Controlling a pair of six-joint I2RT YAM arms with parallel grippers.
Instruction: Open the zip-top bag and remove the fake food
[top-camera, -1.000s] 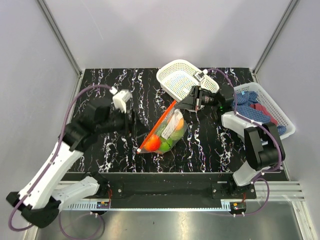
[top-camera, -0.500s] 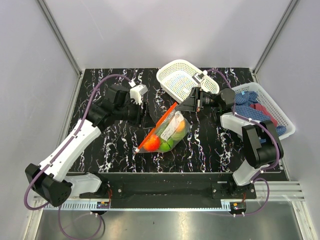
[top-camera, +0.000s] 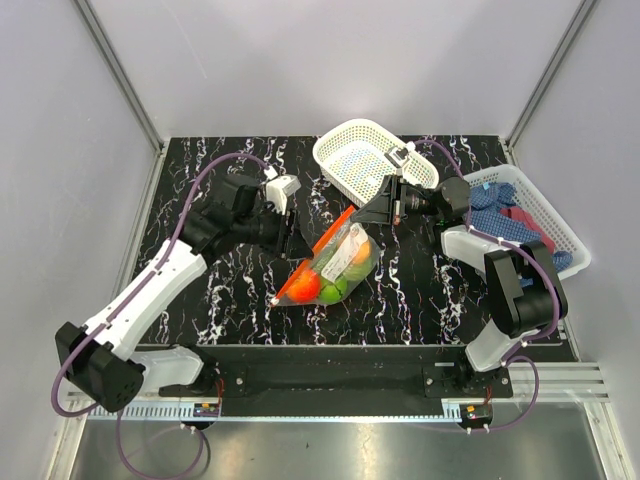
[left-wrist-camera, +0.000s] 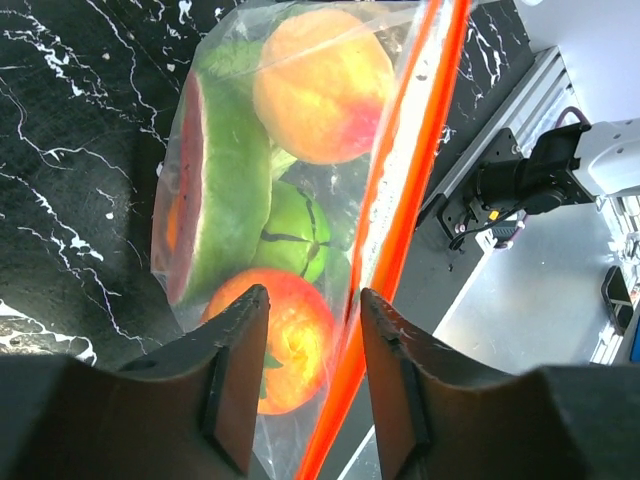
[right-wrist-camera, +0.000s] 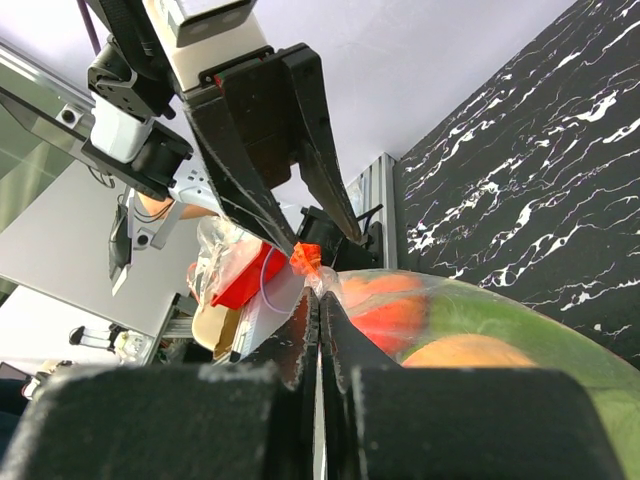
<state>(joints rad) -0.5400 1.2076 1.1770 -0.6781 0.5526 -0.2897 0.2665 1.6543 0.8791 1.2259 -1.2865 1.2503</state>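
Note:
The zip-top bag (top-camera: 338, 262) hangs tilted above mid-table, its orange-red zip strip (left-wrist-camera: 400, 200) along the left edge. Inside it is the fake food: a watermelon slice (left-wrist-camera: 215, 190), an orange ball (left-wrist-camera: 320, 85), a bright green fruit (left-wrist-camera: 295, 235) and a red-orange tomato (left-wrist-camera: 290, 345). My right gripper (right-wrist-camera: 320, 298) is shut on the bag's far top corner, just under the strip's orange end (right-wrist-camera: 308, 257), and holds that corner raised. My left gripper (left-wrist-camera: 313, 335) stands open at the strip, one finger on each side of the bag's edge, with gaps showing.
A round white lattice basket (top-camera: 352, 150) stands at the back centre. A rectangular white basket (top-camera: 560, 235) holding blue and red cloths sits at the right. Grey walls and metal posts ring the black marble table (top-camera: 210, 170).
My left arm has swung in from the left to the bag's zip edge, and its jaws have narrowed around it. The right gripper has kept its hold in place.

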